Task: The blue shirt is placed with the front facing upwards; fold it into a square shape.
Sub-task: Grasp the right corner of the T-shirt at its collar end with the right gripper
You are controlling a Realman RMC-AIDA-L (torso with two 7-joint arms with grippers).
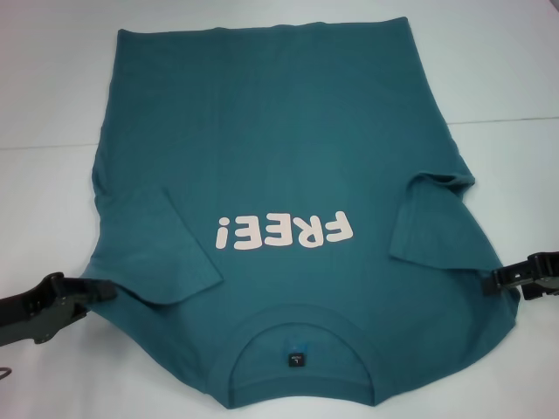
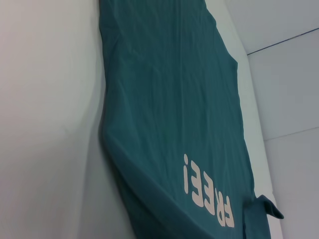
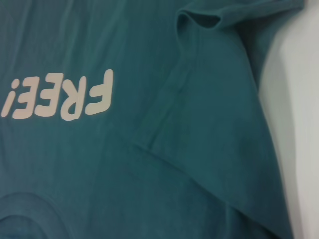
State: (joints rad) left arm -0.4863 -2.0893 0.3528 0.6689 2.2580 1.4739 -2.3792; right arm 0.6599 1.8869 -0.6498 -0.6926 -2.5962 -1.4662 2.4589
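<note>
Both sleeves lie folded in on the blue shirt (image 1: 279, 157), but the left gripper (image 1: 103, 291) at lower left and right gripper (image 1: 494, 279) at lower right, the left closed on the shirt's edge and the right's grip I can't tell, may or may not be ready to lift the shoulder edges evenly

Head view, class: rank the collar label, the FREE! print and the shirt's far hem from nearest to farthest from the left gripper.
1. FREE! print, mid-chest; the collar label, at the near edge, is too close to call.
2. Far hem, at the shirt's far end.
Left gripper sits at the shirt's left edge.

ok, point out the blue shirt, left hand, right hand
blue shirt (image 1: 279, 140): head view, plain chest fabric above the print
left hand (image 1: 103, 288): head view, tip at shirt's edge
right hand (image 1: 491, 279): head view, tip at shirt's edge
</note>
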